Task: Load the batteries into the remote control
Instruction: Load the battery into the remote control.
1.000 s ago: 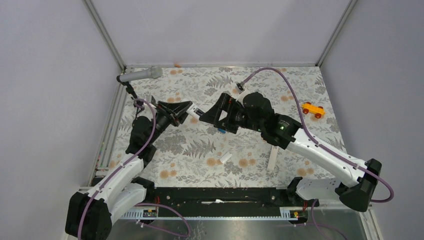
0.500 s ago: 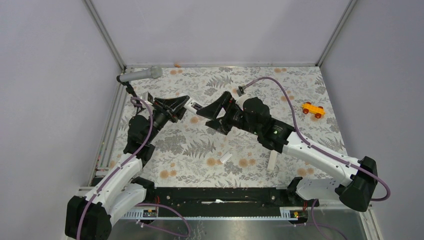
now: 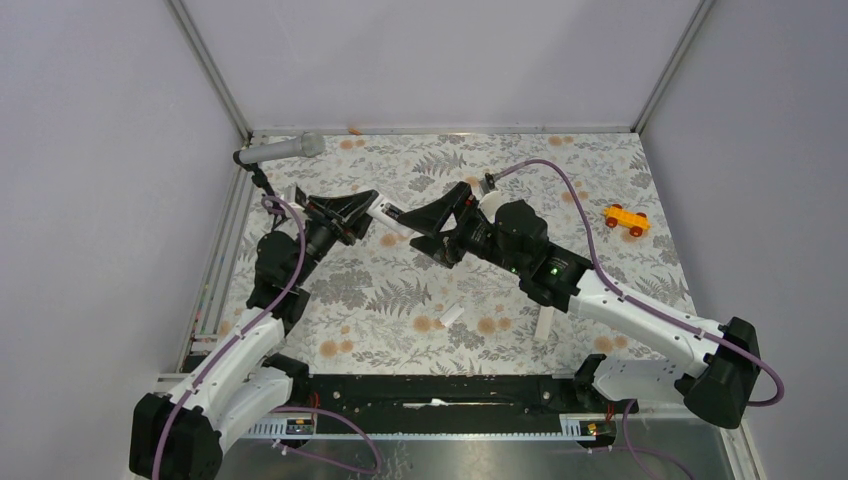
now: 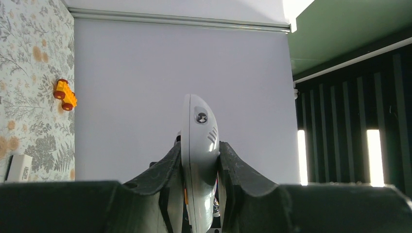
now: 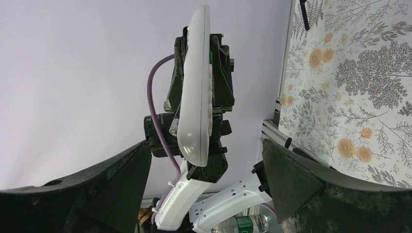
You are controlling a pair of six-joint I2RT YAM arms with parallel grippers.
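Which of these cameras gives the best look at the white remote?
The right wrist view: the remote shows almost full length, side-on. The left wrist view sees only one end, edge-on, pinched in the left end effector. The top view shows just a small white sliver.

Orange plastic toy car sitting near the far right edge of a floral-printed table covering, grey cylindrical bar lying at the far left corner, thin plain white flat strip and small white block lying apart nearer the front.
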